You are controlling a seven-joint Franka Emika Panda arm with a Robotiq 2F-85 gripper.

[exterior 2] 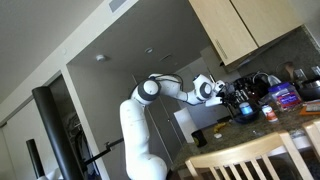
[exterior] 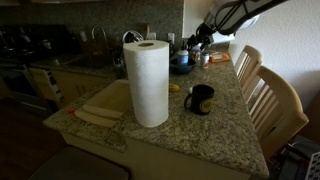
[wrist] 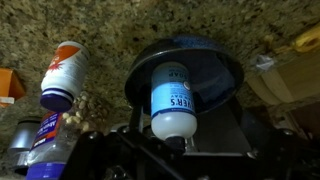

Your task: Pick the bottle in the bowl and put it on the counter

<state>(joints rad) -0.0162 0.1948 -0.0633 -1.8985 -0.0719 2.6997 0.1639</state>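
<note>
In the wrist view the small pale blue-white bottle point(wrist: 170, 98) stands upright in the dark round bowl point(wrist: 215, 62), which sits on the speckled granite counter point(wrist: 110, 35). My gripper point(wrist: 190, 122) is open right above the bowl. Its dark fingers stand on either side of the bottle's capped end and do not close on it. In an exterior view the gripper point(exterior: 197, 42) hangs over the bowl point(exterior: 181, 63) at the far end of the counter point(exterior: 215, 125). The arm and gripper point(exterior 2: 228, 92) also show in the exterior view from the side.
A white-orange bottle with a blue cap point(wrist: 62, 75) and a blue-labelled jar point(wrist: 45, 140) lie beside the bowl. A paper towel roll point(exterior: 147, 82), black mug point(exterior: 200, 99) and wooden cutting board point(exterior: 105, 105) stand on the counter. Chairs point(exterior: 270, 95) line its side.
</note>
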